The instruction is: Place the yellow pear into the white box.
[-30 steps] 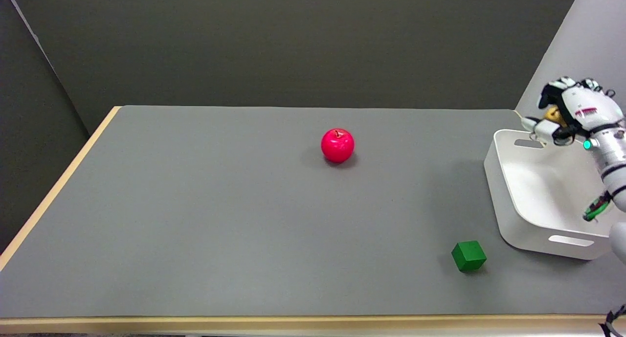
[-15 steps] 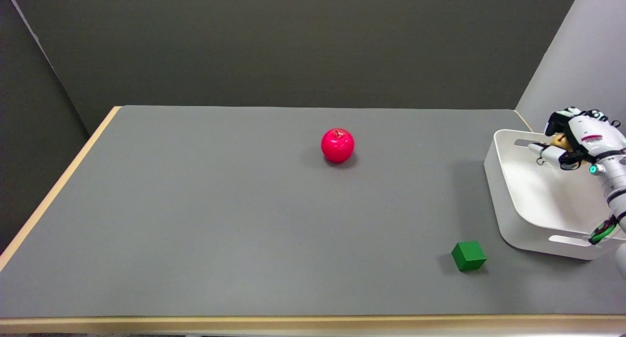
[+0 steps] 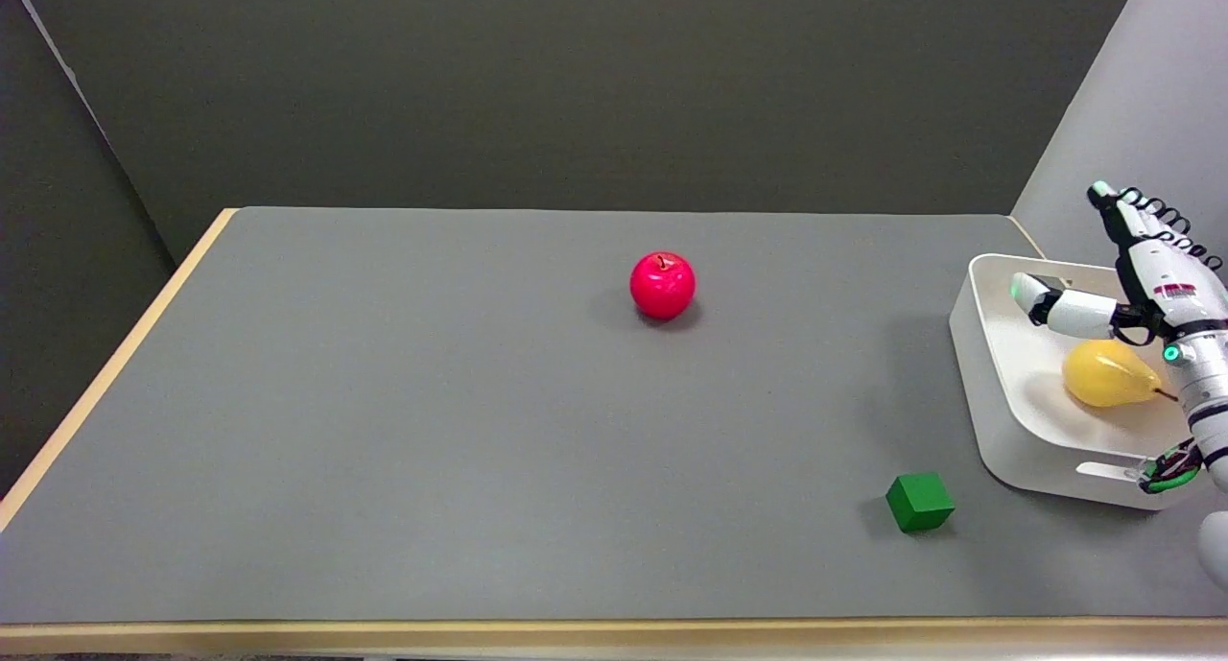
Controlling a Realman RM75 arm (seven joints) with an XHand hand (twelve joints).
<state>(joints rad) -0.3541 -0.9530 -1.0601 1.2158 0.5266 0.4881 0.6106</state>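
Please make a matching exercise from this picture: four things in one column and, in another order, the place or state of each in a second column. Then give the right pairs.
Things:
1. yellow pear
2. red apple
3. green cube
4. right hand

Places or states:
A. on the table, just left of the white box's near corner
B. fingers spread, holding nothing, above the box
C. lying inside the white box
D. alone near the middle of the table

Pairs: 1-C, 2-D, 3-A, 4-B
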